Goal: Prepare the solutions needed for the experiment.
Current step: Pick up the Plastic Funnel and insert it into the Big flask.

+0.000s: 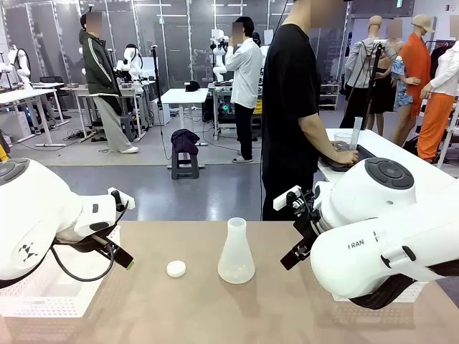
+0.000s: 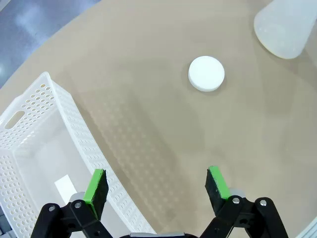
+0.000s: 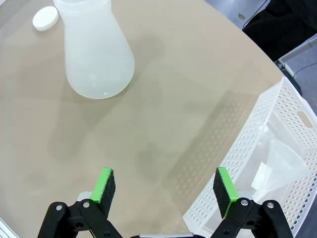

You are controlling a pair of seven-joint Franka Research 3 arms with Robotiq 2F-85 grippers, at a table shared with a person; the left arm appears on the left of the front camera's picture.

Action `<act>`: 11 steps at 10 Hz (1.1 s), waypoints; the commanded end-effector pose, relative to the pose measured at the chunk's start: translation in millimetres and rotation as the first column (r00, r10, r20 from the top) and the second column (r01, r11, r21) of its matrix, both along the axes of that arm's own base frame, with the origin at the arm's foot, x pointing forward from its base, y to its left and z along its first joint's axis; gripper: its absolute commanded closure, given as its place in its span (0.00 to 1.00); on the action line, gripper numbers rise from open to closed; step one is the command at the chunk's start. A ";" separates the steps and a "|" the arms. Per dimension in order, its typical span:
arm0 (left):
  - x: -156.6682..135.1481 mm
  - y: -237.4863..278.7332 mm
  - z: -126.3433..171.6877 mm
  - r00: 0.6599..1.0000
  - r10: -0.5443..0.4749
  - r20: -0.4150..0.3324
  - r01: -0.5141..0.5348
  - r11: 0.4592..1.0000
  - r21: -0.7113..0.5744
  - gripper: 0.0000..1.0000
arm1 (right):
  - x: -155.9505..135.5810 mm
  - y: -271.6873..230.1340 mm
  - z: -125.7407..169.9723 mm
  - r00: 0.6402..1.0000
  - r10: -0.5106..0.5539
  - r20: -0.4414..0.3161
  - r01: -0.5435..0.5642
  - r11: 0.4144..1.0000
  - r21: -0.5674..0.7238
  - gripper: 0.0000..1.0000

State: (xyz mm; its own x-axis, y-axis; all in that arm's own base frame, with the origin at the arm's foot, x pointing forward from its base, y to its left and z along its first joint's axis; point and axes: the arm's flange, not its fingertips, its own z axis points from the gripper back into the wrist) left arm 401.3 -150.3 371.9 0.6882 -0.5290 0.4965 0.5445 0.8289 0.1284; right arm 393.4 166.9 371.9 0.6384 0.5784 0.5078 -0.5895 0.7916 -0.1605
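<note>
Low in frame, left tool (image 2: pixel 156 179) and right tool (image 3: pixel 164 178) hang jaws apart, each beside a basket (image 2: pixel 84 144) rim. At centre the flask (image 1: pixel 236 254) stands upright on open tabletop (image 1: pixel 215 315), a cap (image 1: pixel 176 269) to its left.

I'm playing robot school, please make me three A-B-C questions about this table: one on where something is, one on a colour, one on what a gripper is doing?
1. Where is the white cap? A. on the table beside the flask B. on the flask's neck C. inside the flask
2. What colour are the gripper pads? A. red B. blue C. green
3. The left gripper is: A. shut on the cap B. open, holding nothing C. shut on the flask
Answers: A, it lies on bare tabletop; C, they are green; B, its jaws stand apart, empty.
</note>
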 end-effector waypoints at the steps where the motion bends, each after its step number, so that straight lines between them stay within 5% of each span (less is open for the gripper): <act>1: 0.1 0.2 0.0 1.000 0.001 0.000 -0.001 1.000 0.000 0.00 | 0.0 -0.1 0.0 1.000 -0.002 -0.001 0.002 1.000 0.001 0.00; 11: 0.1 0.2 0.0 1.000 0.001 0.000 -0.001 1.000 0.000 0.00 | 0.0 -0.1 0.0 1.000 -0.002 -0.001 0.002 1.000 0.001 0.00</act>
State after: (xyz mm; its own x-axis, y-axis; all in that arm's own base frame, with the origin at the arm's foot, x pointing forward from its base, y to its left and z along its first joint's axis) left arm 401.3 -150.3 371.9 0.6882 -0.5290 0.4965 0.5445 0.8289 0.1284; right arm 393.4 166.9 371.9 0.6384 0.5784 0.5078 -0.5895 0.7916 -0.1606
